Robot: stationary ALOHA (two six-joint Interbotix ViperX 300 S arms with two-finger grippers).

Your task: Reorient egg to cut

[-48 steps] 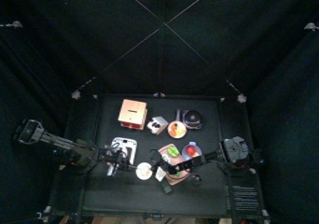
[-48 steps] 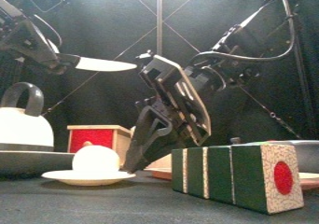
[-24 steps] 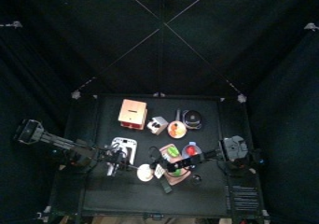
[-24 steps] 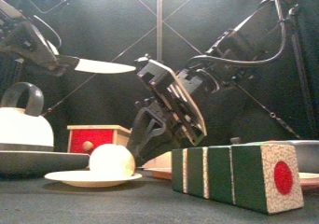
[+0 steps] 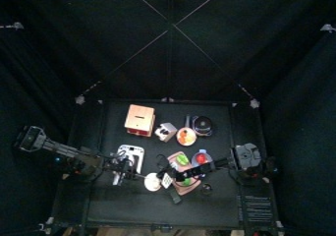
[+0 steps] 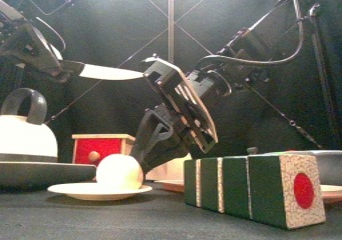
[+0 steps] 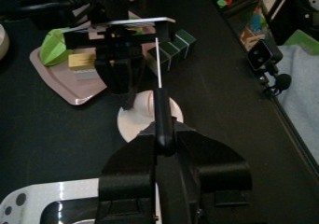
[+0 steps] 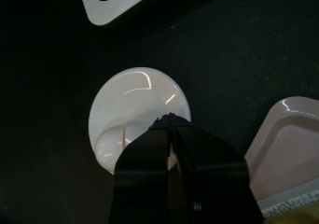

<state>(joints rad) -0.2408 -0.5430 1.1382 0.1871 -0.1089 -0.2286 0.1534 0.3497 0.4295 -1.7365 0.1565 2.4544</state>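
Egg resting on a small white saucer near the table's front, left of the green-striped block. Right gripper angled down just above the saucer, jaws nearly closed, gripping nothing visible. Left gripper clamped on a knife, blade held level above the egg.
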